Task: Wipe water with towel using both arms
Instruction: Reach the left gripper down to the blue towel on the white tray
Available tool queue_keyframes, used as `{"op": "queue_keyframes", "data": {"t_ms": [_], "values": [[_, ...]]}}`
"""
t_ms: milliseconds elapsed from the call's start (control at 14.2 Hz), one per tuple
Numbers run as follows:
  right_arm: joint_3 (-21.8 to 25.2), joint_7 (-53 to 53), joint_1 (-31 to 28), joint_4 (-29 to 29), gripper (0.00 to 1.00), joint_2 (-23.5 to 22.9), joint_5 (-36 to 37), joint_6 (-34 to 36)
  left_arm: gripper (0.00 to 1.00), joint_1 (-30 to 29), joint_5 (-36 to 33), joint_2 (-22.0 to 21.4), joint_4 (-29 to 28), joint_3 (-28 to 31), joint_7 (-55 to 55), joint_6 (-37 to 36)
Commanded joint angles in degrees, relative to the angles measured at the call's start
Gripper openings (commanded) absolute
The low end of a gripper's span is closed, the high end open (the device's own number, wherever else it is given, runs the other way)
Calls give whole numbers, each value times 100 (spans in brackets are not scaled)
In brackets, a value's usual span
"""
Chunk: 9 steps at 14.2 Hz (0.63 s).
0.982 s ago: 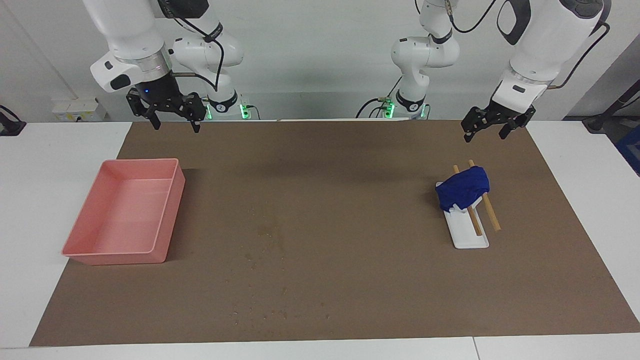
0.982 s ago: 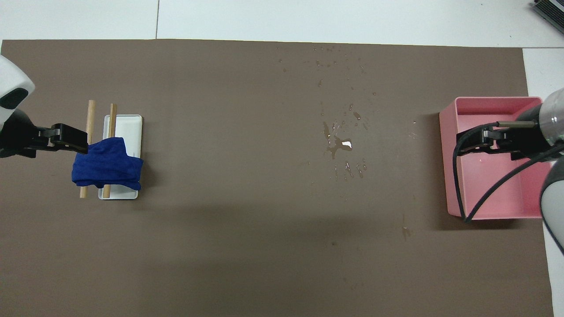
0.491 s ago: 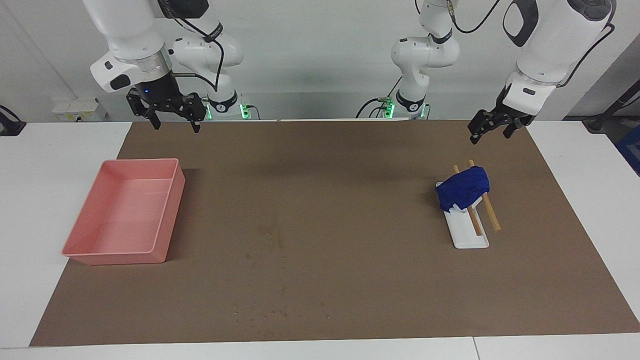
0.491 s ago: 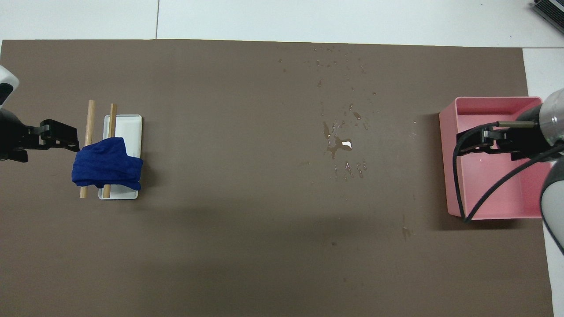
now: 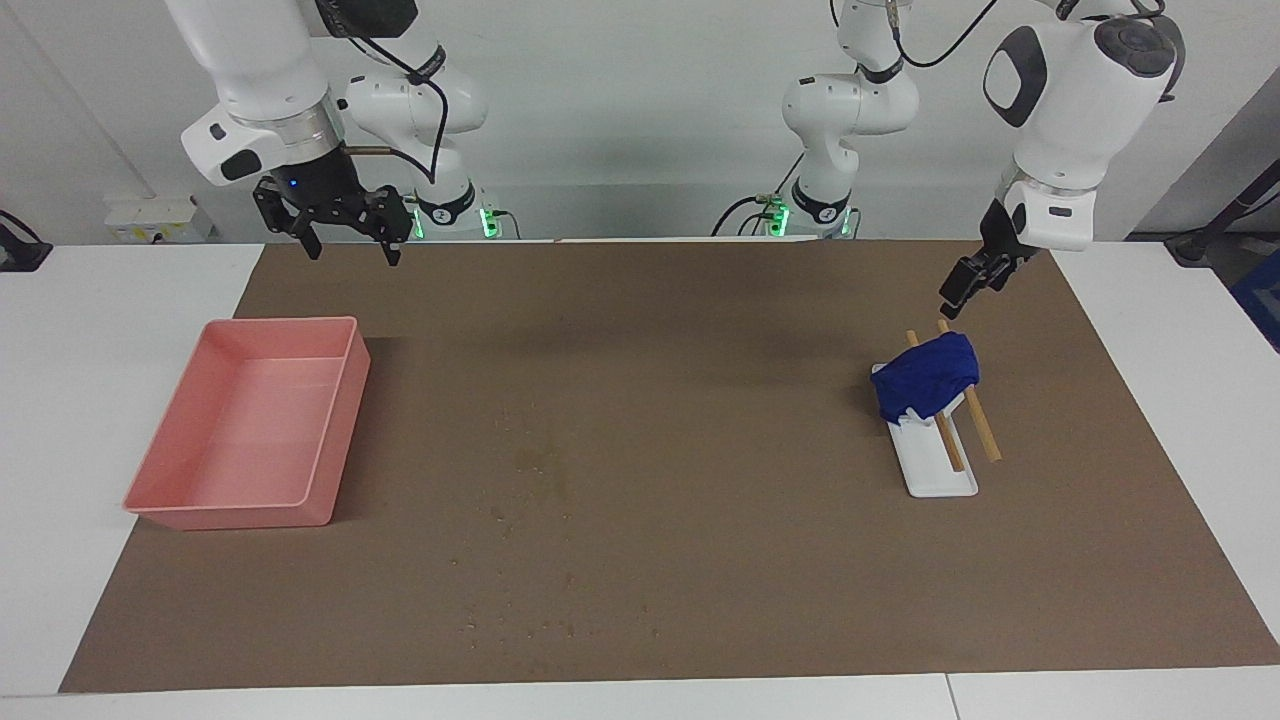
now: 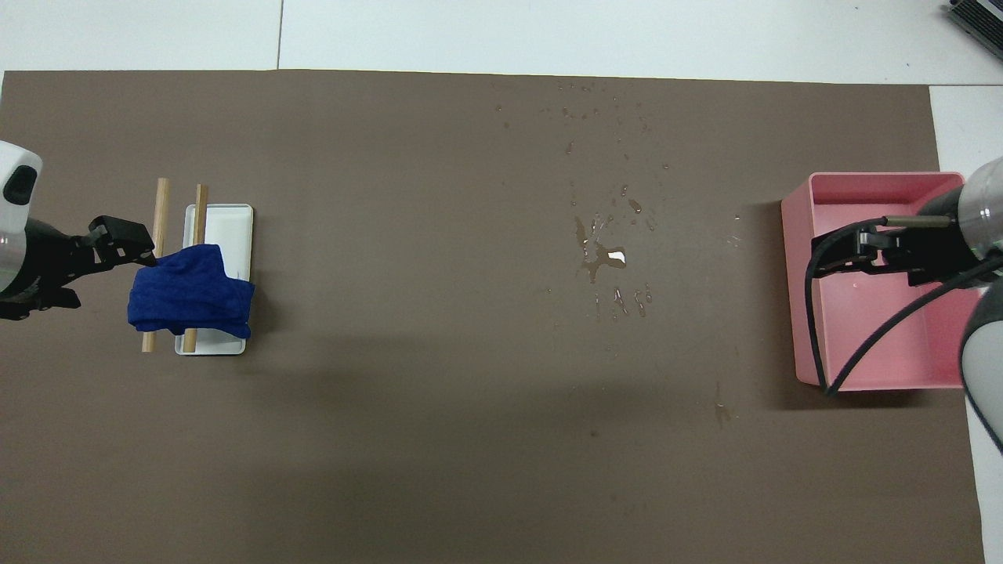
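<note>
Nothing is wiped yet. In the overhead view the left tool (image 6: 129,243) hangs open at the towel's nine o'clock edge, not gripping; the blue towel (image 6: 190,291) is draped on a white stand (image 6: 227,227) with two wooden sticks (image 6: 161,204); the water (image 6: 603,254) beads mid-mat; the right tool (image 6: 842,254) waits open over the pink tray (image 6: 870,182); grasping and wiping remain.

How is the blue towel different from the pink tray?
The towel is deep blue, soft and bunched up; the pink tray is stiff, boxy plastic. The towel is much smaller than the tray. The towel hangs over two wooden sticks on a white stand at the left arm's end of the table; the tray sits flat on the brown mat at the right arm's end. No gripper holds either one.
</note>
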<state>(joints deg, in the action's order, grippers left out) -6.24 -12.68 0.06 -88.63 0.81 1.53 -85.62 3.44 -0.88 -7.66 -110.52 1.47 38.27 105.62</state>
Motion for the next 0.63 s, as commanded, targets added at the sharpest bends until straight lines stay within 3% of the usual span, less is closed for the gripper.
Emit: {"op": "queue_keyframes", "data": {"t_ms": [0,351,561], "values": [[-44,-32,-85,-208,100,165,-249,-42,100,-115,-97,-349,-575,-42,1118,450],[-35,-6,-85,-208,100,165,-303,-33,100,-45,-97,-411,-1304,-60,3289,1223],[-44,-15,-68,-208,100,165,-294,-42,100,-124,-97,-236,-1525,-42,3397,1811]]}}
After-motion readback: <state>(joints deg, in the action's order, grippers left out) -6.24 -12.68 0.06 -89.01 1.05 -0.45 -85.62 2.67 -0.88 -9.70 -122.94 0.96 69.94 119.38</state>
